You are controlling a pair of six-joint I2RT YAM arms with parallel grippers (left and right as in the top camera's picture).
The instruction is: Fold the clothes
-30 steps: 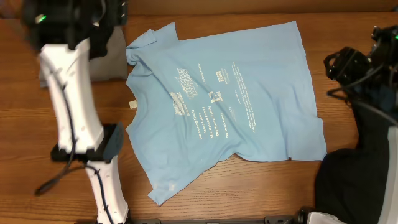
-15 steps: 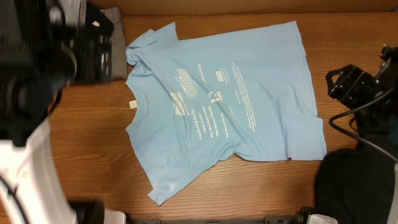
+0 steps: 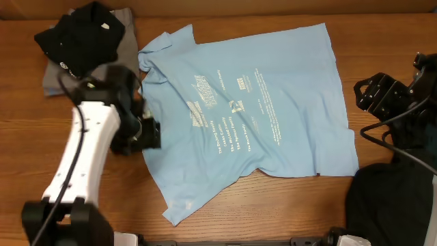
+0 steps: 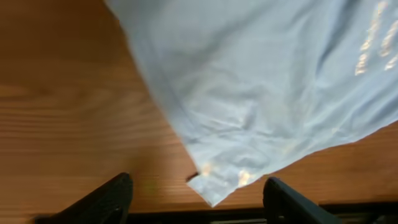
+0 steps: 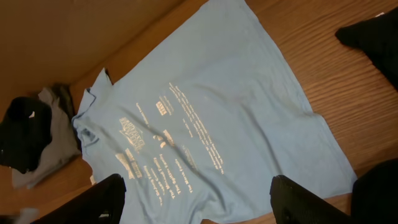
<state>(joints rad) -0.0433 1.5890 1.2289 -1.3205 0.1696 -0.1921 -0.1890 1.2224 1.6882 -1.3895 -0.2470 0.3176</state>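
One light blue T-shirt (image 3: pixel 242 116) lay spread flat across the middle of the wooden desk (image 3: pixel 382 41). Its white print faced up, its neck end pointed to the robot's left, and its upper-left sleeve was crumpled. The lower edge rippled a little near the right corner.

The left hand (image 3: pixel 145 133) sat at the shirt's left edge, near the neckline. Its white arm (image 3: pixel 82 157) reached in from the near-left corner and bent toward the cloth. In the left wrist view the shirt (image 4: pixel 267 81) filled the upper right. A pointed corner of its edge lay on the wood between the two dark fingers (image 4: pixel 112 199) of the left hand (image 4: pixel 199 208). The fingers stood wide apart and gripped nothing. Whether they touched the fabric could not be told.

The right hand (image 3: pixel 372 96) hung off to the right, clear of the shirt's hem. It was angled back toward the garment, so its wrist camera took in most of the shirt (image 5: pixel 205 118). The right hand (image 5: pixel 196 208) was also spread wide and empty.

At the far left corner a black garment (image 3: pixel 82 37) rested on a folded grey garment (image 3: pixel 51 83), just beside the crumpled sleeve. A separate black cloth (image 3: pixel 389 205) lay at the near right.
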